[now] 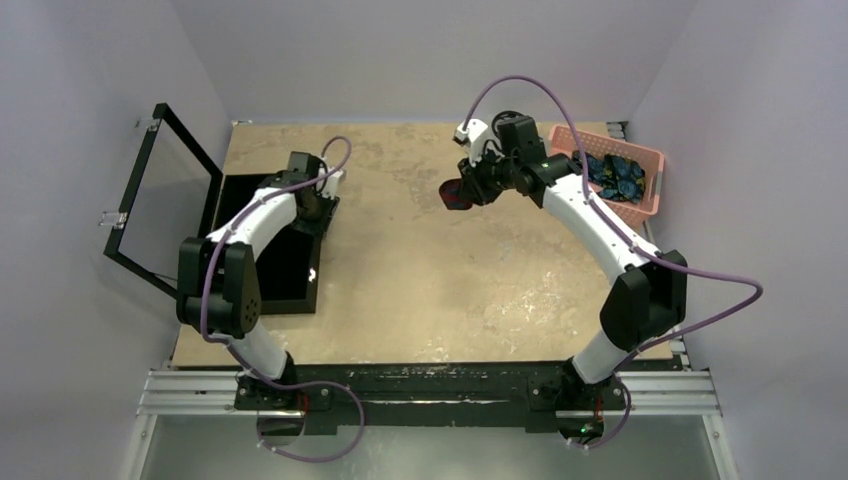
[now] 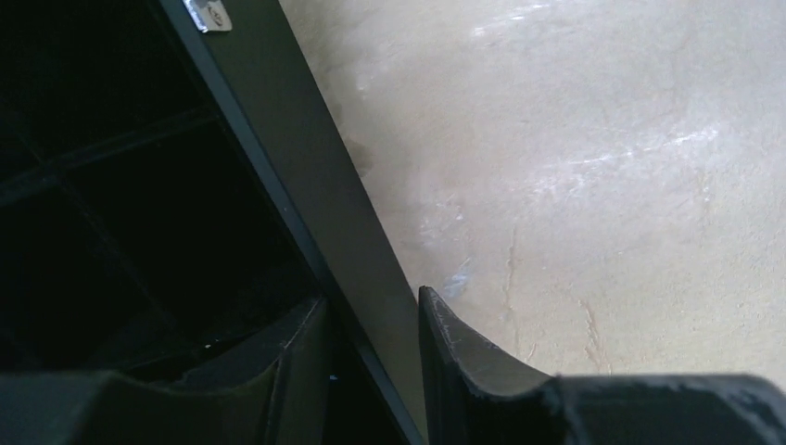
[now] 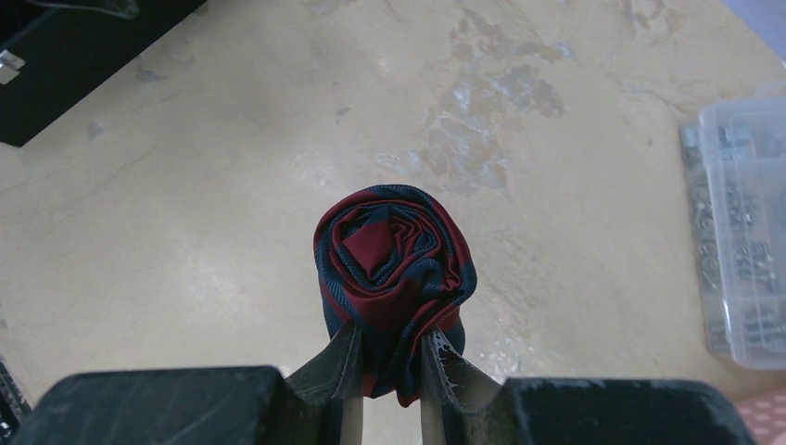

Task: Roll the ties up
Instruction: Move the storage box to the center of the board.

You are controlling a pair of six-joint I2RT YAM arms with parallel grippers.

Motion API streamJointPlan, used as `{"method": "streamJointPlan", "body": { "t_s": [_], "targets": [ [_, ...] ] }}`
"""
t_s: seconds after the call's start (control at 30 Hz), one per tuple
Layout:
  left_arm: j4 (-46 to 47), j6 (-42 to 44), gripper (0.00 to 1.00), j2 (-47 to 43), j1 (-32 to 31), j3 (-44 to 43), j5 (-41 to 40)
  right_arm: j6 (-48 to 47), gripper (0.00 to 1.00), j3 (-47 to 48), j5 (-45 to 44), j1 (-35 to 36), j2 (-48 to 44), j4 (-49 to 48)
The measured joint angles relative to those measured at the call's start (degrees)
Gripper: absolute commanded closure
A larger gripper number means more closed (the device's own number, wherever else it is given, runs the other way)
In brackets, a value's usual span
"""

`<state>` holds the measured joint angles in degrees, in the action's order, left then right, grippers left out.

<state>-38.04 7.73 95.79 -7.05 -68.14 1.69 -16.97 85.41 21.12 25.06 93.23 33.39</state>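
Right fingers (image 3: 335,375) pinch a rolled maroon tie (image 3: 394,255) over the worktop (image 3: 185,185).
Left fingers (image 2: 454,352) stand narrowly apart astride the black box (image 2: 306,167) wall at left; whether they grip it cannot be told. Blue ties (image 1: 615,175) lie in the pink basket (image 1: 655,165), far right.

overhead and close wrist views, shared table (image 1: 420,250)

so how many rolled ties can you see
1: the maroon tie, in the right hand over the table. Blue ties heaped in the basket are too small to judge; the box may hide more.
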Motion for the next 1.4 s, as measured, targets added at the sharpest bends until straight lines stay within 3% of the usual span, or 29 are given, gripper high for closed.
{"method": "streamJointPlan", "body": {
  "t_s": [0.13,0.3,0.47,0.63,0.8,0.87,1.03,1.23,1.4],
  "targets": [
    [0.72,2.47,0.69,0.02,-5.55,0.24,-1.9,0.02,1.0,0.0,-0.02,-3.02,-0.81,1.2],
    [3.04,5.2,0.65,-0.17,-17.46,1.09,1.01,-0.31,1.0,0.09,-0.2,-5.31,-1.92,3.06],
    [3.96,8.44,0.45,-0.76,-27.1,2.23,7.04,-1.95,1.0,0.09,-0.55,-7.13,-1.92,5.84],
    [3.98,11.17,0.28,-1.33,-31.87,3.19,13.18,-3.85,1.0,0.46,-0.74,-8.0,-1.86,9.6],
    [3.69,11.34,0.17,-7.96,-31.71,6.8,19.96,-5.14,1.0,3.8,-2.14,-7.8,-0.59,14.29],
    [3.37,10.75,0.0,-14.01,-30.75,8.24,23.74,-5.25,1.0,6.27,-2.73,-7.65,0.81,16.04],
    [7.56,7.91,0.0,-29.0,-26.84,10.49,27.41,-5.42,1.0,14.97,-4.39,-6.12,7.15,19.61],
    [14.82,6.36,0.0,-27.47,-13.75,8.72,23.19,-5.4,1.0,21.31,-4.76,-2.97,13.75,21.68],
    [15.63,6.19,0.01,-28.41,-10.16,8.98,14.32,-5.81,1.0,24.83,-5.07,-0.48,16.22,23.74]
  ]
}}
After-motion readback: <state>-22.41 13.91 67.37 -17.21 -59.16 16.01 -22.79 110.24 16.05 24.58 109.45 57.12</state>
